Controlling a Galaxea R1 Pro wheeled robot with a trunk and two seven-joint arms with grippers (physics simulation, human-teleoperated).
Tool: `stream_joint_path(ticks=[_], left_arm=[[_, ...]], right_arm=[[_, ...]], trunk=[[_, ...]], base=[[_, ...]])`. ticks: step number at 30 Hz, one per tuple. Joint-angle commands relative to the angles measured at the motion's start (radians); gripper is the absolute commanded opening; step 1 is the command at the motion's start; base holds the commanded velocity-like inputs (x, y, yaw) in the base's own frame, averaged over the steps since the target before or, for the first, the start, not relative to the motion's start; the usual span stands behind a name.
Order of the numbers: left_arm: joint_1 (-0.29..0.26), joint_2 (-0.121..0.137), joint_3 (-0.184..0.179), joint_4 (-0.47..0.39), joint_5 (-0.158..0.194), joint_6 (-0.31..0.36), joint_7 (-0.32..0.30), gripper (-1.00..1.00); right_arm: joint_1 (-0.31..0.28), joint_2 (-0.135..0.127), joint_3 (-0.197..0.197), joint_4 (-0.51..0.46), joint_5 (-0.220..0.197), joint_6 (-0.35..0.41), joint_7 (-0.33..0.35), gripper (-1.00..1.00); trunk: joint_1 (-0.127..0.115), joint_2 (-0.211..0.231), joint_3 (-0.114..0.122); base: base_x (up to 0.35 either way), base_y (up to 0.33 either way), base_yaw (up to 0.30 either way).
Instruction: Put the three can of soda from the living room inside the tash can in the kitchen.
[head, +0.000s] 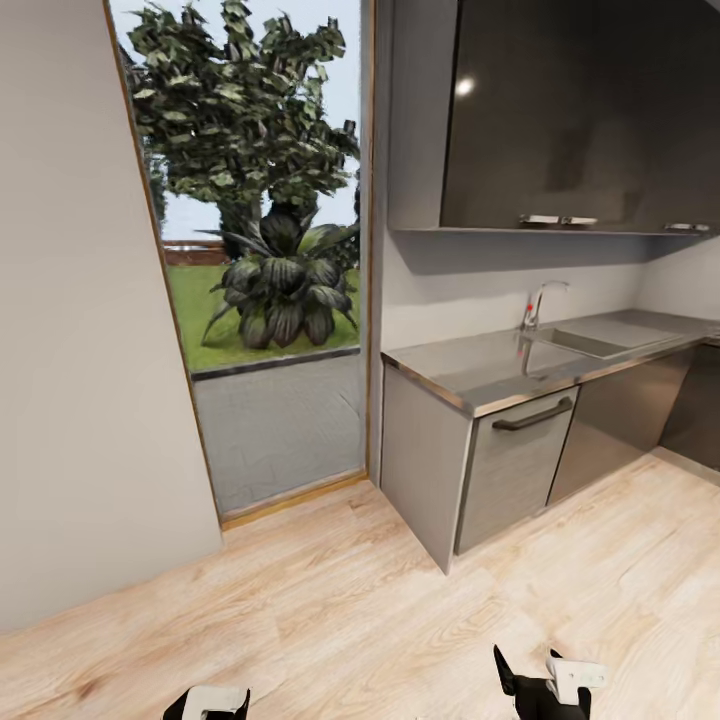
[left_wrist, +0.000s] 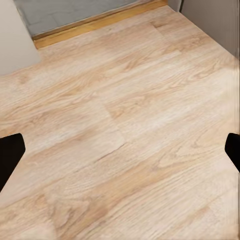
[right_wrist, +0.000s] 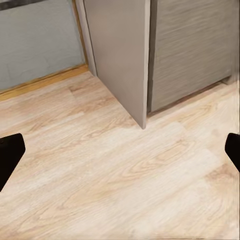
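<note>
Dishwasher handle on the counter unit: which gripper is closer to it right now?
Right. The right gripper sits low on the floor side almost straight below the dishwasher handle. The left gripper is farther off toward the glass door, well left of the counter.

Right wrist view. Light wood floor (right_wrist: 125, 185), planks running diagonally, grain clearly visible. Grey cabinet (right_wrist: 120, 55) stands on the floor; its plain end panel faces the camera, its near corner meeting the floor near mid-frame. Adjoining front face (right_wrist: 192, 50) is darker grey with a horizontal brushed texture; a dark shadow line runs along its base. Beside the cabinet, a wooden threshold strip (right_wrist: 42, 82) borders the floor, with a grey paved surface (right_wrist: 37, 45) beyond it. Two black fingertips (right_wrist: 9, 152) of the right gripper (right_wrist: 120, 155) show at opposite frame edges, set wide apart, with only bare floor between them.
</note>
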Motion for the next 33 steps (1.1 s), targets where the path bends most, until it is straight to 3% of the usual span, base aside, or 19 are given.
stream_joint_path(ticks=[1,4,12,33], left_arm=[[0.0,0.0,0.0,0.0,0.0,0.0,0.0,1.0],[0.0,0.0,0.0,0.0,0.0,0.0,0.0,1.0],[0.0,0.0,0.0,0.0,0.0,0.0,0.0,1.0],[0.0,0.0,0.0,0.0,0.001,0.0,0.0,1.0]], right_arm=[[0.0,0.0,0.0,0.0,0.0,0.001,0.0,1.0],[0.0,0.0,-0.001,0.0,-0.005,0.003,-0.01,1.0],[-0.001,-0.008,-0.003,0.0,-0.073,0.006,-0.036,1.0],[0.0,-0.006,-0.002,-0.003,-0.078,-0.007,-0.036,1.0]], trunk=[[0.0,0.0,0.0],[0.0,0.0,0.0],[0.0,0.0,0.0],[0.0,0.0,0.0]], base=[[0.0,0.0,-0.248],[0.0,0.0,-0.249],[0.0,0.0,-0.249],[0.0,0.0,-0.237]])
